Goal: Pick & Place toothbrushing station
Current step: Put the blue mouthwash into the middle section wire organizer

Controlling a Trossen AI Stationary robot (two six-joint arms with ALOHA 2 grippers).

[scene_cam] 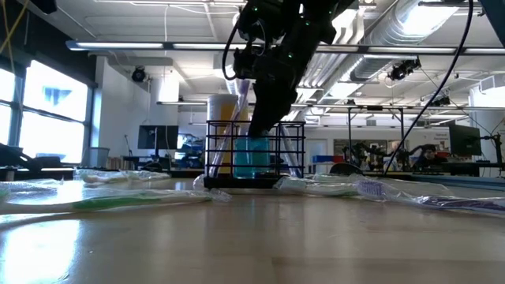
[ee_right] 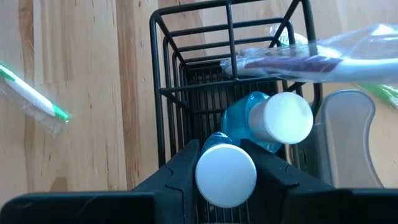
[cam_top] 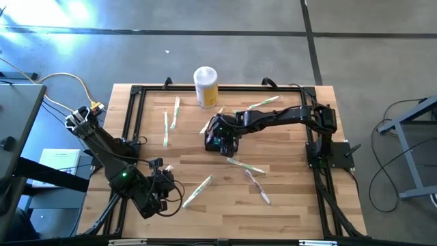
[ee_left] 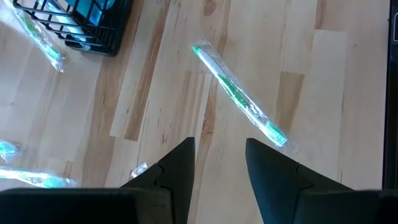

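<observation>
Right wrist view showed my right gripper [ee_right: 226, 171] closed around the white cap of a blue bottle [ee_right: 225, 173], held down inside the toothbrushing station [ee_right: 186, 87], the black wire basket standing near the middle of the table. A second blue bottle [ee_right: 273, 118] with a white cap already stood inside it, and a wrapped toothbrush [ee_right: 311, 59] leaned inside, sticking up past its top rim. So I judged the station partly stocked, with the bottle in my grip inside but not yet let go.

From above, several wrapped toothbrushes lay scattered on the table [cam_top: 293, 205], so much of the loading seemed left to do. The yellow-and-white canister [cam_top: 205, 86] stood beyond the basket, apart from it.

My left gripper [ee_left: 217, 168] waited at the near left corner of the table with its fingers apart and nothing between them, above bare wood, a green wrapped toothbrush [ee_left: 239, 99] lying just ahead of it.
</observation>
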